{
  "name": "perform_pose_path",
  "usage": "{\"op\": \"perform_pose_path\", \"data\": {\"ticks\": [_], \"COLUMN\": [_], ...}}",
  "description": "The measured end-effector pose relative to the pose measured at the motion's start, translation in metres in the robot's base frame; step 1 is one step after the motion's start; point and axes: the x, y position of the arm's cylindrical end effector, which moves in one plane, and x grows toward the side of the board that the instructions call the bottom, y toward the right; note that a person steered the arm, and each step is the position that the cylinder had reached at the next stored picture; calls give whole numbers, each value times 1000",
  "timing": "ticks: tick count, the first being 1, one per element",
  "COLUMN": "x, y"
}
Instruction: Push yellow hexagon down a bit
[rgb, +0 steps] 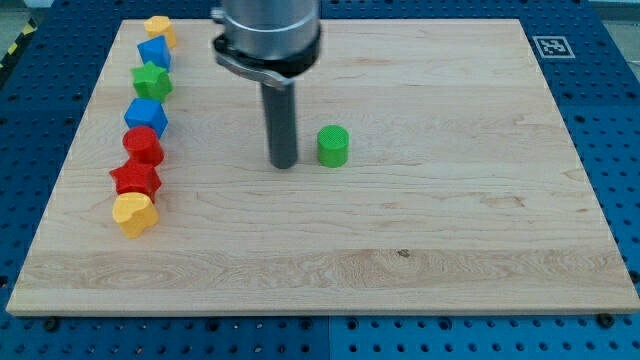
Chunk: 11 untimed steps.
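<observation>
A yellow hexagon block (159, 29) sits at the top of a line of blocks near the board's left edge. My tip (284, 164) rests on the board near the middle, far to the right of and below the yellow hexagon. A green cylinder (333, 146) stands just right of my tip, a small gap apart.
Below the yellow hexagon runs a line of blocks: a blue block (154, 53), a green star (152, 80), a blue block (146, 116), a red block (143, 145), a red star (135, 179) and a yellow heart-like block (133, 213). The wooden board (450, 250) lies on a blue pegboard.
</observation>
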Motion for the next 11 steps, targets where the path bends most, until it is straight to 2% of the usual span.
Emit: {"op": "perform_pose_path", "data": {"ticks": [1,3,4,7,9,11], "x": [-49,-178,-246,-257,-257,-255], "y": [-14,-14,-39,-54,-99,-167]}}
